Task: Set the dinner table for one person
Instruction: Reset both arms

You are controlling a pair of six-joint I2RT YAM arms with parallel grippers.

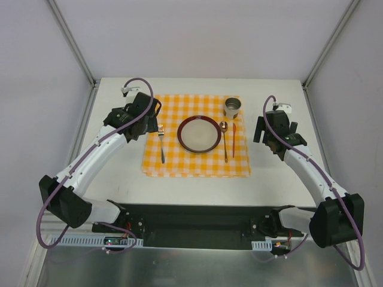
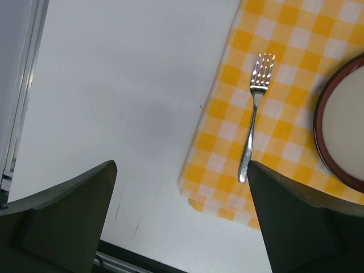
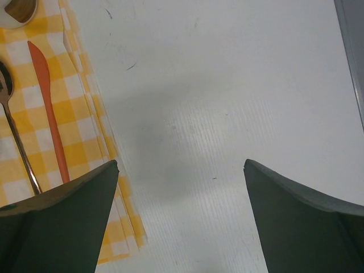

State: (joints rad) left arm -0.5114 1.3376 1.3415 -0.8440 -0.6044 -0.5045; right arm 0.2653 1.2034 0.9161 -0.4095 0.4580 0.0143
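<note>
On the white dinner table (image 1: 275, 179) lies an orange-and-white checked cloth (image 1: 179, 164). At its centre sits a round plate (image 1: 199, 134) with a dark red rim. A fork (image 1: 161, 143) lies left of the plate, and a spoon (image 1: 224, 140) and an orange knife (image 1: 234, 140) lie to its right. A metal cup (image 1: 232, 107) stands at the cloth's far right corner. My left gripper (image 1: 136, 127) hangs open over the cloth's left edge, with the fork (image 2: 254, 114) ahead of its fingers (image 2: 85, 216). My right gripper (image 1: 276, 142) is open above bare table right of the knife (image 3: 48, 108), holding nothing.
Grey walls with metal corner posts (image 1: 75, 48) close in the table on three sides. The arm bases sit on a black rail (image 1: 191, 224) at the near edge. The cloth's folded near edge (image 2: 216, 205) shows layered in the left wrist view.
</note>
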